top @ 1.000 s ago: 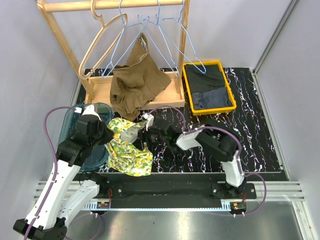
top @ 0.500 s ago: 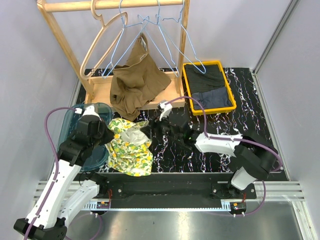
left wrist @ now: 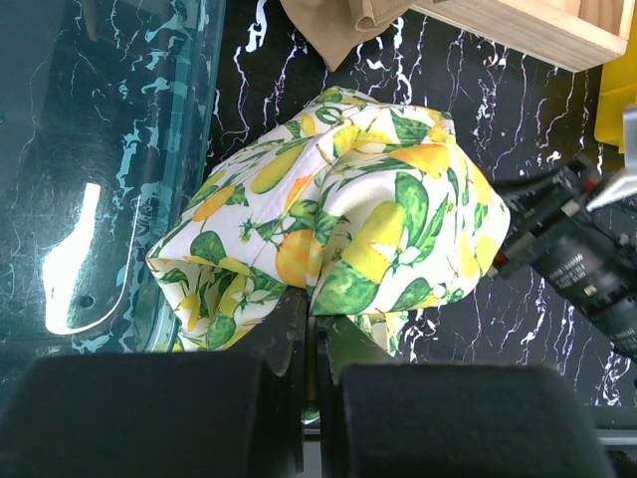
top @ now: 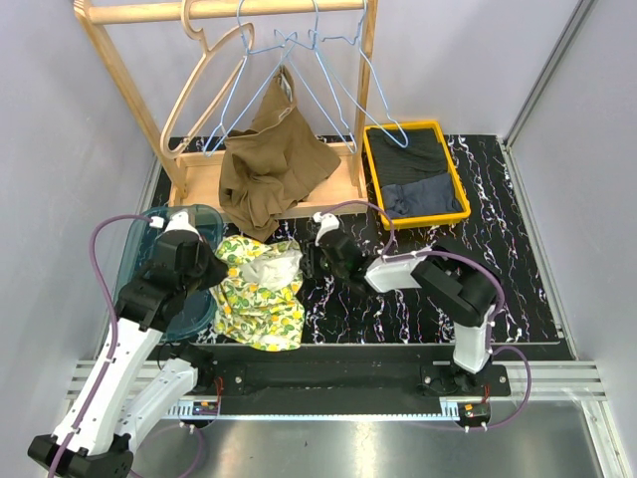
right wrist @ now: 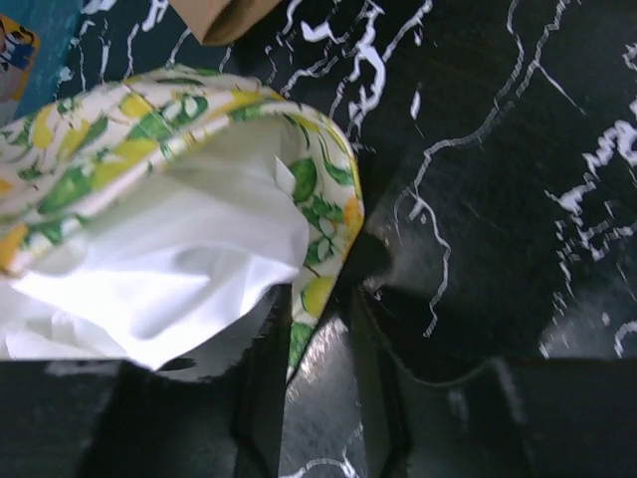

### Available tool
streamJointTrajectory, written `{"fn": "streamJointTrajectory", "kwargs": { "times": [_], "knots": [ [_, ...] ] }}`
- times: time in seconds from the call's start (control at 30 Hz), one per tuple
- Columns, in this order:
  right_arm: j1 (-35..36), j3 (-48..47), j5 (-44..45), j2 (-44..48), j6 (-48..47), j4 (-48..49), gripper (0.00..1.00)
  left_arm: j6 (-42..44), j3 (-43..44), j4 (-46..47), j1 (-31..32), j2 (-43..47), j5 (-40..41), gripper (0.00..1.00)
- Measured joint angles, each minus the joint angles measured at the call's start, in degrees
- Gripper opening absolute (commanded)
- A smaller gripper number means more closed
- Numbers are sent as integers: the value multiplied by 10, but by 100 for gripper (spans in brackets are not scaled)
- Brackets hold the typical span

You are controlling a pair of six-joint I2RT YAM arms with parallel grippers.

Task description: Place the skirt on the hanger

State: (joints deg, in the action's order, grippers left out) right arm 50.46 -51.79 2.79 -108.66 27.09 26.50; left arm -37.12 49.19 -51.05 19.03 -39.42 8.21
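**Well, two grippers on the lemon skirt, only one of them low on the table**

Plainly, the skirt (top: 257,289) is nowhere near a hanger. It lies bunched on the near left part of the black marbled table (top: 498,269), its yellow-and-green lemon print facing up and its white lining showing on the right side. Its left edge touches the blue see-through bin (top: 134,261).

The left gripper (top: 207,267) comes in from the left. In its wrist view the jaws are pressed together on a fold of the skirt's near edge, and the cloth heaps up just beyond the fingertips (left wrist: 299,317).

The right gripper (top: 307,264) reaches in from the right and meets the skirt's right edge. In the right wrist view the printed hem and the lining run down between its fingers (right wrist: 267,329), which stand a little apart. I cannot tell whether they really pinch the cloth or only straddle it.

At the far side stands the wooden rack (top: 149,12), with a wooden hanger (top: 177,110) and blue wire hangers (top: 295,42) on its rod. A brown garment (top: 274,164) droops from one of these onto the rack's base. To the right of the rack sits a yellow tray (top: 403,126) of dark folded clothes.
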Motion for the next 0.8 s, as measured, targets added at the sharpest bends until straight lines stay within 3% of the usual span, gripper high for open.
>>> {"fn": "streamJointTrajectory", "kwargs": {
  "times": [0.07,0.3,0.7,0.8],
  "knots": [
    [0,-16,-3,-13,-2,0,52,0,-1,1,0,0,0,0],
    [0,-52,12,-44,-34,5,64,0,-5,2,0,0,-3,0],
    [-2,-100,35,-96,-129,37,64,0,-11,1,0,5,-8,0],
    [-7,-104,13,-110,-136,64,52,0,-11,1,0,8,-9,0]
  ]
}}
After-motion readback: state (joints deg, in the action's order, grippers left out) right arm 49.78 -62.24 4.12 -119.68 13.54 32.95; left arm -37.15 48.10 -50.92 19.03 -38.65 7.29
